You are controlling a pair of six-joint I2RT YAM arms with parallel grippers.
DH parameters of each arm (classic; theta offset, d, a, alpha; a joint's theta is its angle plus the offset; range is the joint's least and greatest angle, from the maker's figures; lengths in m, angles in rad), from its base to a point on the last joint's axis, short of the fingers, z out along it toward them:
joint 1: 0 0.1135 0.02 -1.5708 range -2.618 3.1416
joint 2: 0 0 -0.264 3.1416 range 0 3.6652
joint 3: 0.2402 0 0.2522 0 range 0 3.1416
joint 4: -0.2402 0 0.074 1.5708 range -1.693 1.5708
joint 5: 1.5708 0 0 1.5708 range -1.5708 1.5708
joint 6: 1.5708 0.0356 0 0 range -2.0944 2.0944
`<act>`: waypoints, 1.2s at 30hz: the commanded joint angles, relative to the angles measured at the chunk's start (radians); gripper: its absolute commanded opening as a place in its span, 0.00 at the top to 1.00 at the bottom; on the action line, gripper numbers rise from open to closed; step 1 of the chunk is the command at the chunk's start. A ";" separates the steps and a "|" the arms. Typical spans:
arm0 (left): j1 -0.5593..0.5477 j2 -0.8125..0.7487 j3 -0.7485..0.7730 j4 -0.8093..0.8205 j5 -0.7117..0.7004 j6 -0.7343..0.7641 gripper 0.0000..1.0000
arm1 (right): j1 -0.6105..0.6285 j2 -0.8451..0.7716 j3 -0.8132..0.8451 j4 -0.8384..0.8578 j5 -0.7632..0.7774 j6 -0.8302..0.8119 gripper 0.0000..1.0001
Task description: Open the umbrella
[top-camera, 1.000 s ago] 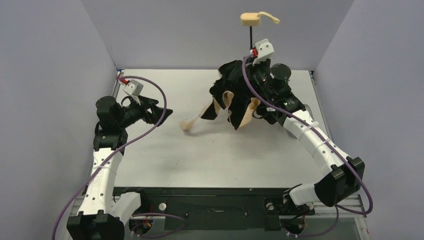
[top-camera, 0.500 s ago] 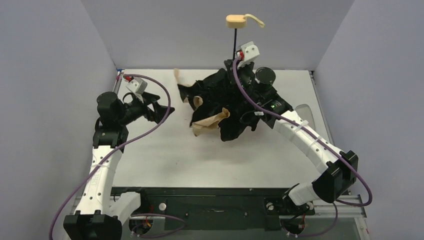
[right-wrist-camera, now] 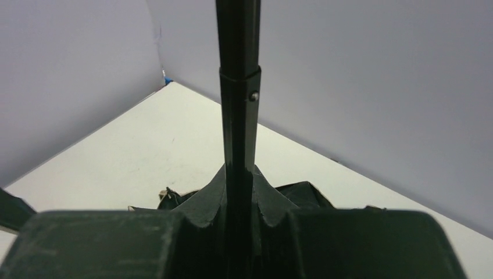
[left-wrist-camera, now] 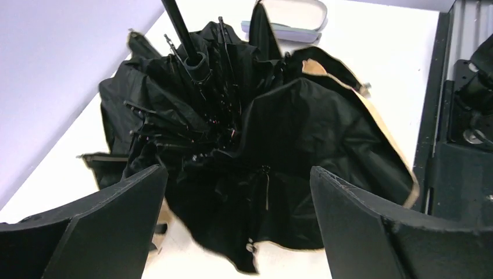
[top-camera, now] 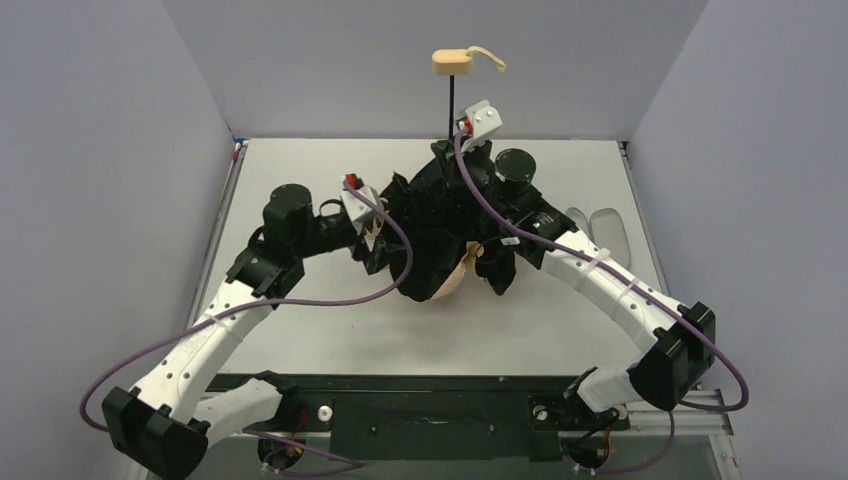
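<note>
We see the umbrella (top-camera: pixel 430 250) crumpled mid-frame in the top view, black inside showing, its beige handle (top-camera: pixel 452 62) high at the upper middle. Our right gripper (right-wrist-camera: pixel 238 224) is clenched on the thin shaft (right-wrist-camera: pixel 238 116) — our left gripper (left-wrist-camera: pixel 232 232) is spread wide, grasping nothing, its fingers (left-wrist-camera: pixel 99 226) on either side of the canopy (left-wrist-camera: pixel 302 133). A clear plastic container lies at the right of the table (top-camera: pixel 320 320).
</note>
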 commanded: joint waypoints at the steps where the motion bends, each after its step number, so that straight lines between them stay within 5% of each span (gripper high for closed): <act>1: -0.098 0.093 0.077 0.080 -0.194 0.024 0.11 | 0.029 -0.092 0.003 0.101 0.004 -0.011 1.00; 10: -0.192 0.194 0.065 0.235 -0.482 0.042 0.31 | 0.082 -0.117 -0.003 0.101 0.045 -0.012 1.00; 16: -0.195 0.195 0.063 0.257 -0.516 0.040 0.48 | 0.095 -0.135 -0.028 0.094 0.056 -0.040 1.00; 23: -0.166 0.135 0.168 0.230 -0.389 -0.082 0.52 | 0.093 -0.145 -0.034 0.071 0.081 -0.093 1.00; 36: -0.204 0.240 0.096 0.136 -0.573 0.158 0.62 | 0.097 -0.146 0.013 0.062 0.098 -0.065 1.00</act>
